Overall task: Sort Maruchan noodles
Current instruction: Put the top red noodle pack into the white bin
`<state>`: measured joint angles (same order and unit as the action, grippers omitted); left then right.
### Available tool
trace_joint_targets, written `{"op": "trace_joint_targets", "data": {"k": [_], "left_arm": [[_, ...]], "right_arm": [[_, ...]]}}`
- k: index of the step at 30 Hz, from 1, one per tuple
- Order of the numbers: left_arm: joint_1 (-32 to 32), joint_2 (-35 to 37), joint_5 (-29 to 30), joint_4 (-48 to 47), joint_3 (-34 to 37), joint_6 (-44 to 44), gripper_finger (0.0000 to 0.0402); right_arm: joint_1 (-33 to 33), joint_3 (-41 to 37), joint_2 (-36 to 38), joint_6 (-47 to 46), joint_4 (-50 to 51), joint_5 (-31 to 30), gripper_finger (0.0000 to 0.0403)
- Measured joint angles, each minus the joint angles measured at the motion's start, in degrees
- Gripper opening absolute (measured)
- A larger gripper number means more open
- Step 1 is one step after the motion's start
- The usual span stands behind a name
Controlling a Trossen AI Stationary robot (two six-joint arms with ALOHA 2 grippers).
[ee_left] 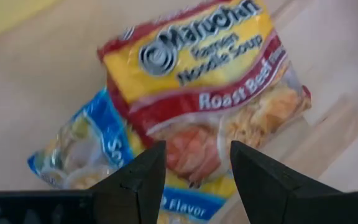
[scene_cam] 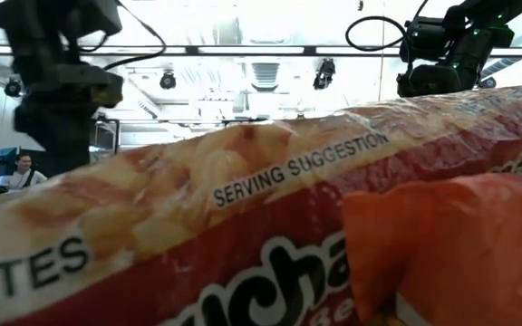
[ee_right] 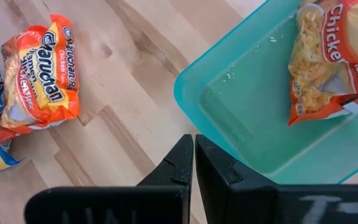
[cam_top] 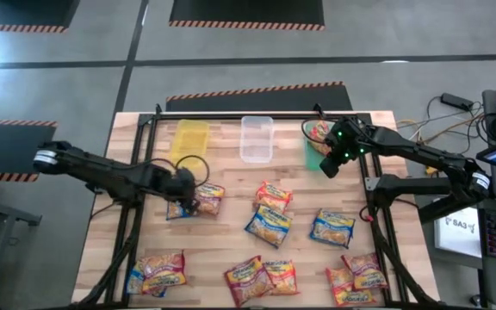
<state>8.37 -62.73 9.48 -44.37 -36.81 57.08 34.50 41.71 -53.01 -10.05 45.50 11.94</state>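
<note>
Several Maruchan noodle packets lie flat on the wooden table (cam_top: 231, 181). A red Roast Beef packet (ee_left: 210, 81) rests partly on a blue packet (ee_left: 82, 149) at the left middle (cam_top: 198, 200). My left gripper (ee_left: 194, 180) hangs open just above this pair, pointing steeply down, its fingers over the red packet's near end. My right gripper (ee_right: 193, 163) is shut and holds nothing, poised above the near rim of the green bin (ee_right: 247, 118) at the far right (cam_top: 315, 148). An orange Chicken packet (ee_right: 334, 56) lies inside that bin.
A yellow bin (cam_top: 189, 138) and a clear bin (cam_top: 257, 138) stand along the far edge, left of the green one. Loose packets lie mid-table (cam_top: 269, 211), at the right (cam_top: 332, 228) and along the near edge (cam_top: 261, 280). Two packets fill the lower part of the low view.
</note>
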Motion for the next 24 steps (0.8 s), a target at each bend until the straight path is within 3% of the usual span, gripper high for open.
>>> {"op": "trace_joint_targets", "data": {"k": [13, 24], "left_arm": [[0.21, 10.32, 0.39, 1.46, 8.61, 11.05, 0.0162], [0.18, 11.54, 0.0, 19.23, 15.84, 9.89, 0.0162]], "right_arm": [[0.0, 0.0, 0.0, 0.11, 0.0, 0.0, 0.0009], [0.0, 0.0, 0.0, 0.01, 0.0, -0.02, 0.0009]]}}
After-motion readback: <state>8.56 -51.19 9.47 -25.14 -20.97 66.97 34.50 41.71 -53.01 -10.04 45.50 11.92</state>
